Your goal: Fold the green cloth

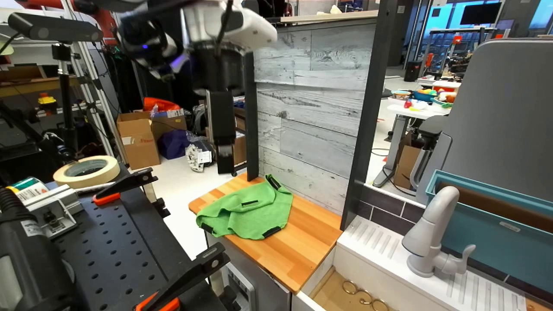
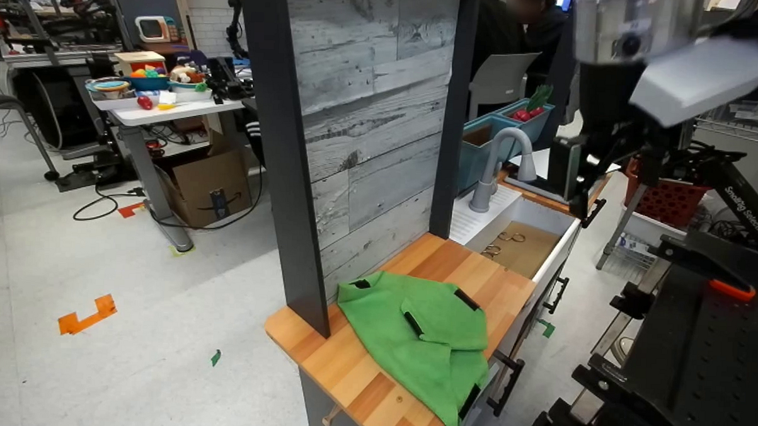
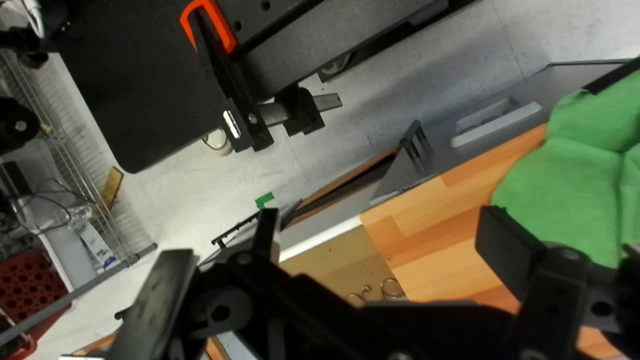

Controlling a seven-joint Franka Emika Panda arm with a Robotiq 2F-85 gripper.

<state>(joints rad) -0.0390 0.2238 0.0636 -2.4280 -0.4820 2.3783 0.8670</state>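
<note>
Cloth (image 2: 413,354) of bright green is being borne by the wooden tabletop (image 1: 302,242), with one flap turned over on top and an edge overhanging. Higher up and well apart from it, the gripper (image 3: 381,224) is being held unclenched, its jaws spread wide.

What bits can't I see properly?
Green cloth: cut off by the wrist view's right edge.
Tabletop beneath: partly hidden by the cloth in every view.
Robot arm: cut off by an exterior view's top edge.
Label on teal bin: too tiny to read in an exterior view.
</note>
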